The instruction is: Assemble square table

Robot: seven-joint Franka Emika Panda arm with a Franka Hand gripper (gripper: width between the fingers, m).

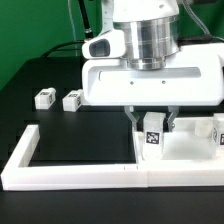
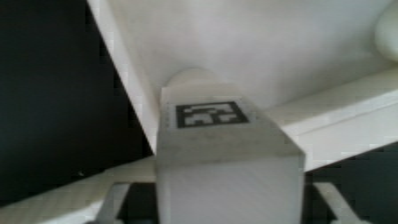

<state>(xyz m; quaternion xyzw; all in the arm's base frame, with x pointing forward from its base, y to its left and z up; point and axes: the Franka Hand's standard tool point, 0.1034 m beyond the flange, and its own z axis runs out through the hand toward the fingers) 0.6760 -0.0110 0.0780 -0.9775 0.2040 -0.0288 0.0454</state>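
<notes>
In the exterior view, the gripper [image 1: 152,124] hangs from a glossy white plastic hand under a brushed metal cylinder. Its light grey fingers [image 1: 136,120] pinch a small white leg block [image 1: 152,140] from both sides. The block is upright, and its black-and-white square tag faces the camera. It is over the large flat white square slab [image 1: 185,152], which lies at the right end of the front arm of the long white L-shaped border wall [image 1: 70,178]; whether block and slab touch cannot be told. Two spare white tagged blocks, one [image 1: 45,98] just beside the other [image 1: 72,99], lie on the matte black table [image 1: 60,125], well apart from the slab.

In the wrist view, the small white leg block [image 2: 214,135] is a smooth, blurred prism reaching away from the gripper [image 2: 222,198], whose jaws press its flanks. Its tag is a blocky pattern with no legible writing. Beyond it lies the slab [image 2: 240,40], which has a raised rim.
</notes>
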